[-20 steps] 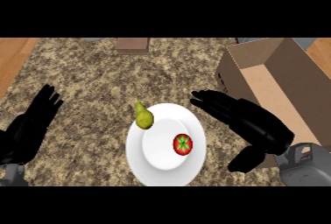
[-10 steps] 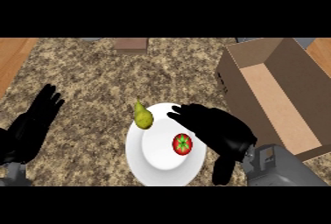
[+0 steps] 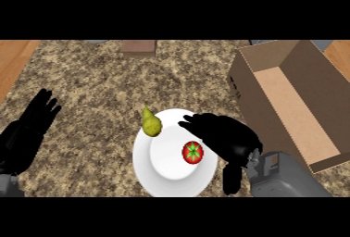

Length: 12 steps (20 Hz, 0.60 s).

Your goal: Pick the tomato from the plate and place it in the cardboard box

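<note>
1. Stone, speckled brown and cream, makes up the counter (image 3: pixel 96 78), which fills nearly the whole head view.
2. Open at the top, the cardboard box (image 3: pixel 290 106) lies at the right, set at a slant, with its bare inside showing.
3. Near the counter's front edge sits the white plate (image 3: pixel 167 171), just left of the box.
4. Over the plate's right side hangs the right hand (image 3: pixel 226 136), fingers loosely spread and reaching toward the upper left, thumb pointing down past the plate's rim; it holds nothing.
5. At the view's left edge the left hand (image 3: pixel 31 132) rests with straight fingers pointing up, well apart from the plate.
6. A yellow-green pear (image 3: pixel 151 124) lies on the plate's upper left rim, stem end up.
7. The red tomato (image 3: pixel 193 152), with its green star-shaped top showing, sits on the plate's right half, just beside the right hand's palm and not grasped.
</note>
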Each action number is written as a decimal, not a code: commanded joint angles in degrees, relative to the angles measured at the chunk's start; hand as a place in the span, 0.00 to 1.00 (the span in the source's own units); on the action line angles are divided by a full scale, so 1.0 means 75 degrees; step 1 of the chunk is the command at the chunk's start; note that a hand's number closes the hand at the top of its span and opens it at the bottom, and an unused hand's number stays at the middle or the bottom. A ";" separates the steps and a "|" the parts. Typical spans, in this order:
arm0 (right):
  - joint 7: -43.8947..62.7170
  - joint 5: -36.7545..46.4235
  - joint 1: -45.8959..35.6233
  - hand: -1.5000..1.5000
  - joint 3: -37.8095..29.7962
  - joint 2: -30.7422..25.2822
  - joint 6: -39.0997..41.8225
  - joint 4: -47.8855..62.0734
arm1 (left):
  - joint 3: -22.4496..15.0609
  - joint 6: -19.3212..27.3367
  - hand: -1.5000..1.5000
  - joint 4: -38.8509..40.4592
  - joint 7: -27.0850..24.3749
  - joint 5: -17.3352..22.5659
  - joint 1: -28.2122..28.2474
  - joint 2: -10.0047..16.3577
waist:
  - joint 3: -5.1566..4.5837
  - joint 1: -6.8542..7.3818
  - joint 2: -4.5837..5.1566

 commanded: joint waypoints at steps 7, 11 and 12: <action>-0.0691 0.1127 0.0443 0.00 -0.0026 0.0831 0.0039 0.0312 | 0.0413 -0.0531 0.50 -0.0359 0.0169 -0.0260 0.0402 -0.0267 | 0.0001 0.0018 0.0000; -0.0808 0.1551 0.0796 0.00 -0.0135 0.0901 0.0207 -0.0155 | 0.0531 -0.0391 0.50 -0.0172 0.0512 -0.0406 -0.0095 -0.0566 | 0.0001 -0.0016 -0.0002; -0.1521 0.1690 0.0596 0.00 -0.0345 0.0752 -0.0243 0.0410 | 0.0540 -0.0610 0.50 -0.0178 0.0255 -0.0459 0.0142 -0.0506 | 0.0001 0.0004 0.0003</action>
